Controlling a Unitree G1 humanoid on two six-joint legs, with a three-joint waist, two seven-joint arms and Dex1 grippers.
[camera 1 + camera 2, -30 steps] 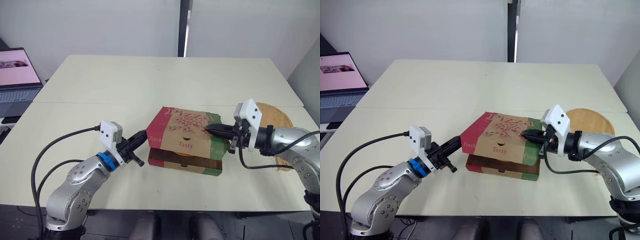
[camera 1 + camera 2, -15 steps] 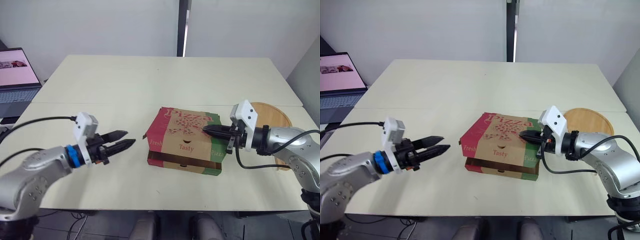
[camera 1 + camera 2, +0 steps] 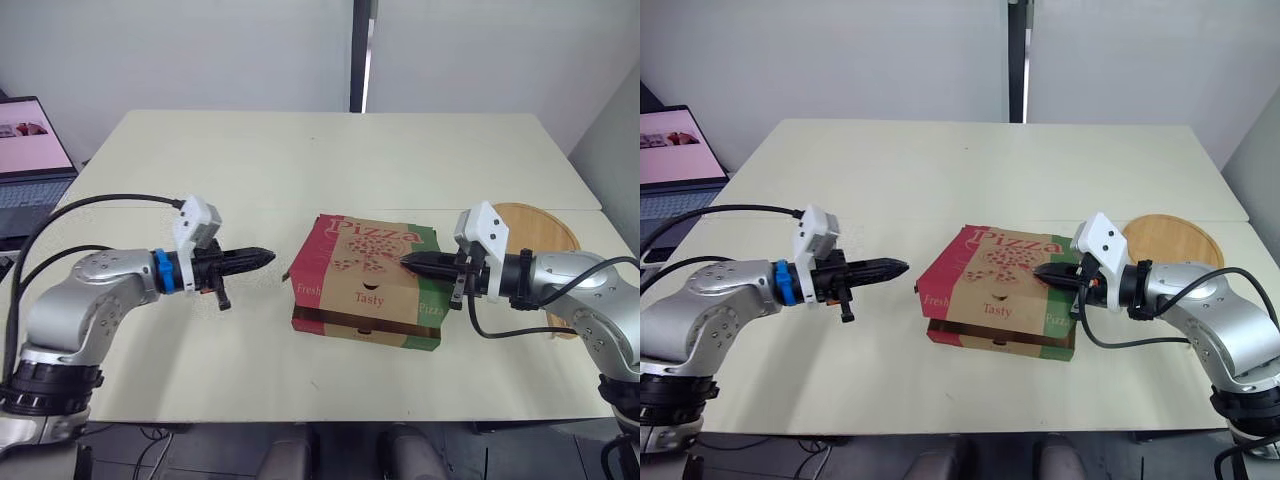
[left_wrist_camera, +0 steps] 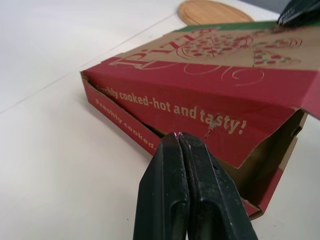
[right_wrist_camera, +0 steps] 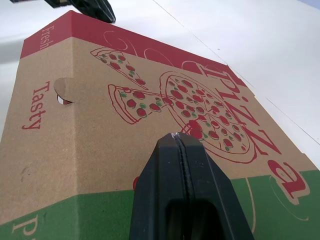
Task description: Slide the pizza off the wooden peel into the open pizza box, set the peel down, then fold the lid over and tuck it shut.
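While closed right end effector [image 3: 405, 262] seemingly touches lid [image 3: 365, 265], closed left end effector [image 3: 268, 256] faces gaping box side [image 4: 272, 160].

The brown pizza box [image 3: 365, 330] with red and green sides has its picture lid [image 3: 370, 265] folded down but still lifted a bit at the left, and the round wooden peel [image 3: 542, 225] lies flat just right of it.

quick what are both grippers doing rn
Left gripper: shut, empty, pointing at the pizza box.
Right gripper: shut, empty, tips at the pizza box lid.
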